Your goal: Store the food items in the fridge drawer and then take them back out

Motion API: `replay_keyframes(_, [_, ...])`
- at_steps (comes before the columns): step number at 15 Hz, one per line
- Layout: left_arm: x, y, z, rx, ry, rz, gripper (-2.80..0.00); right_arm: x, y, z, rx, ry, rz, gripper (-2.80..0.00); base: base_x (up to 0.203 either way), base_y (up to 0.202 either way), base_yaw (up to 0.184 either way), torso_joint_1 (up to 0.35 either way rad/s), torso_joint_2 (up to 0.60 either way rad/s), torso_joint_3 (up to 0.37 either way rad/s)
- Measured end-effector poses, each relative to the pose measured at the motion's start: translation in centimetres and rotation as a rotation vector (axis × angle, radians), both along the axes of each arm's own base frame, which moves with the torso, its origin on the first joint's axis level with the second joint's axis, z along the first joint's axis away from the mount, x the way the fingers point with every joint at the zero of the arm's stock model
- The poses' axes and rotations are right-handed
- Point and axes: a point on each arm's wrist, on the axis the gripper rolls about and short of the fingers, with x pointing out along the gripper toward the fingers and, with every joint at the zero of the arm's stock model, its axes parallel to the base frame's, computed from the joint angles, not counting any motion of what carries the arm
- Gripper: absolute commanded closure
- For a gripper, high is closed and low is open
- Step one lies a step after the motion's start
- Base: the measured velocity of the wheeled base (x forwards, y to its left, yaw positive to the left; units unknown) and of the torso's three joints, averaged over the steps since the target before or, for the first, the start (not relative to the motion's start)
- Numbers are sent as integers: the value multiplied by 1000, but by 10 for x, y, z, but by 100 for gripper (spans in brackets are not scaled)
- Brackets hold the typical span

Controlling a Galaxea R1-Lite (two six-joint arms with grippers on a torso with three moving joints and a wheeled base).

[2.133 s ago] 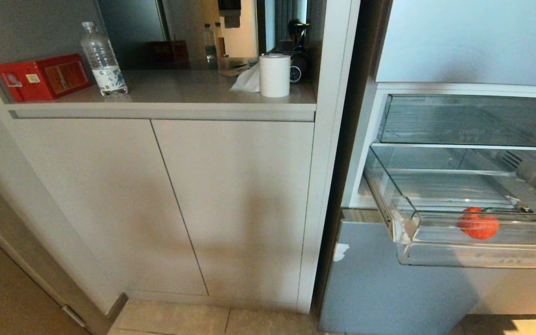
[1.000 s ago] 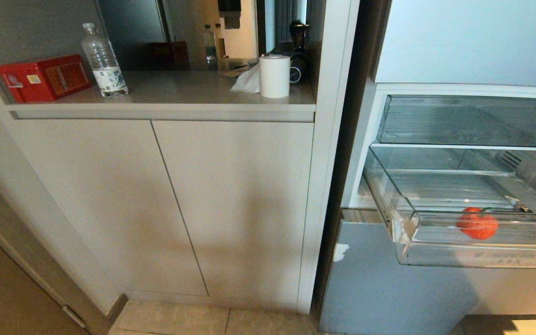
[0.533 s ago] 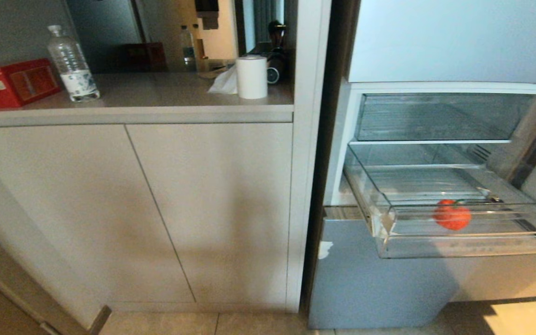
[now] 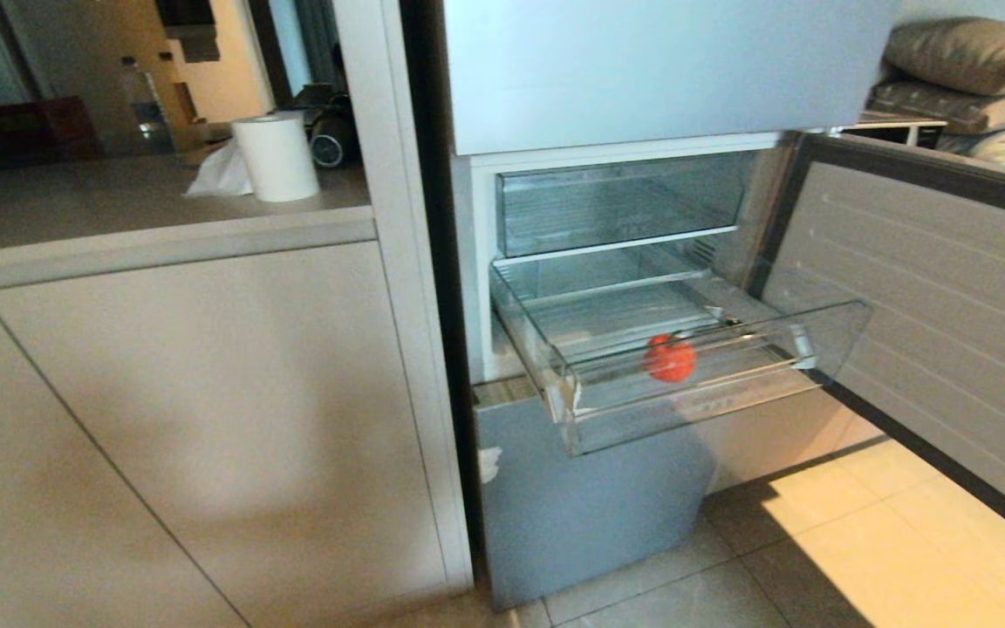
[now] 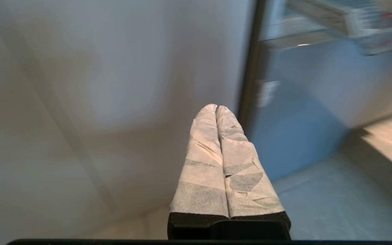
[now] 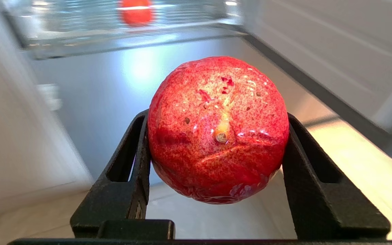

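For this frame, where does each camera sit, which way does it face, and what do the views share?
Head view: high, angled down at the open fridge drawer holding the red tomato; no arm shows.
Left wrist view: behind the shut left claw, low, facing cabinet and fridge base.
Right wrist view: behind the right claw clamping the round red fruit, facing the drawer.
Shared: drawer and tomato appear in all three.

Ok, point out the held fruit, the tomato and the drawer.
fruit (image 6: 218, 129), right wrist view, middle of its speckled skin.
tomato (image 4: 670, 358), head view, centre of its red body.
drawer (image 4: 686, 410), head view, clear front lip.
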Motion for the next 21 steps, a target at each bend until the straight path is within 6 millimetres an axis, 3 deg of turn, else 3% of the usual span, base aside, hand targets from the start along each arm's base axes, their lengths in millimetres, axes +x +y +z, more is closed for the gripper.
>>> replay_keyframes(4, [0, 0, 0, 0, 0, -1, 0, 0, 0, -1, 3, 12, 2, 0, -1, 8, -150, 1, 3, 2])
replay_keyframes(8, [0, 0, 0, 0, 0, 0, 0, 4, 0, 3, 32, 77, -27, 0, 0, 1, -16, -1, 1, 1])
replay_keyframes(11, [0, 0, 0, 0, 0, 0, 0, 13, -3, 36, 140, 102, -207, 0, 0, 0, 0, 0, 0, 0])
replay_keyframes(14, [0, 0, 0, 0, 0, 0, 0, 40, -8, 73, 277, 148, -419, 0, 0, 0, 0, 0, 0, 0])
replay_keyframes(17, [0, 0, 0, 0, 0, 0, 0, 77, -31, 101, 300, 127, -619, 0, 0, 0, 0, 0, 0, 0])
replay_keyframes(21, [0, 0, 0, 0, 0, -1, 0, 121, -89, 118, 314, 130, -736, 0, 0, 0, 0, 0, 0, 0])
